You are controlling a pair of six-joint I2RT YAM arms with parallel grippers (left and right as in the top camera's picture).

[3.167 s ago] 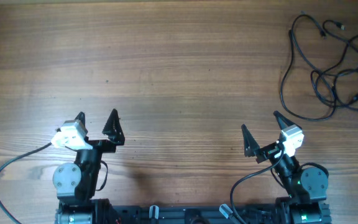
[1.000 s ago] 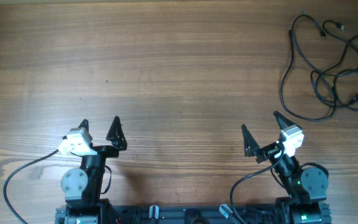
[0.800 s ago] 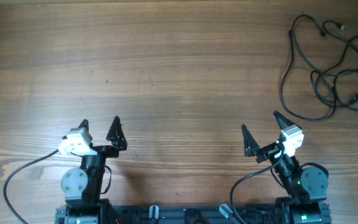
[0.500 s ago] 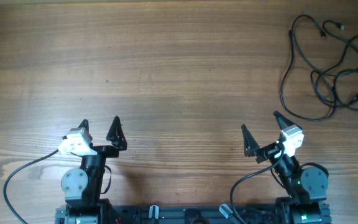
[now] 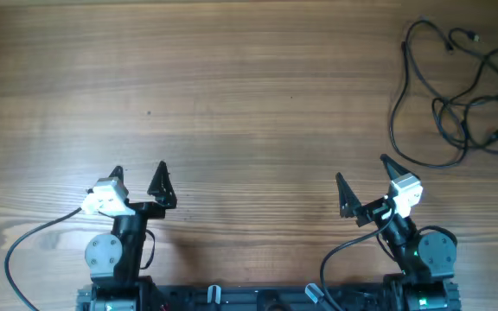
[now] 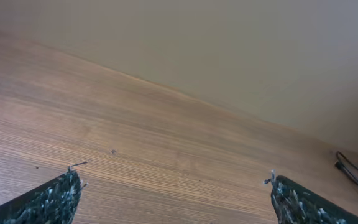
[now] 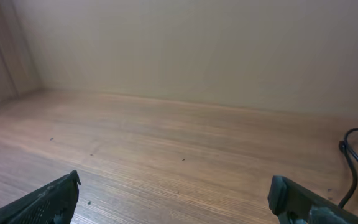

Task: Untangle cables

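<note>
Sitting at the near side of the table (image 5: 249,86), the left gripper (image 5: 137,168) has its jaws spread wide and grips nothing. Bare wood runs ahead of it and to both sides. From its wrist view the gripper (image 6: 174,179) faces open grain up to where the tabletop meets a pale wall (image 6: 229,50), and a bit of the cables (image 6: 353,171) shows far off to its right. The right gripper (image 5: 361,168), well apart to the right, is likewise spread wide and grips nothing. The cables (image 5: 453,107) lie ahead and to the right of it, a short way off, as loose black loops crossing each other. They reach the overhead view's right border. In the right wrist view one strand (image 7: 350,162) curves just right of the gripper (image 7: 174,180), with bare wood ahead and left.
</note>
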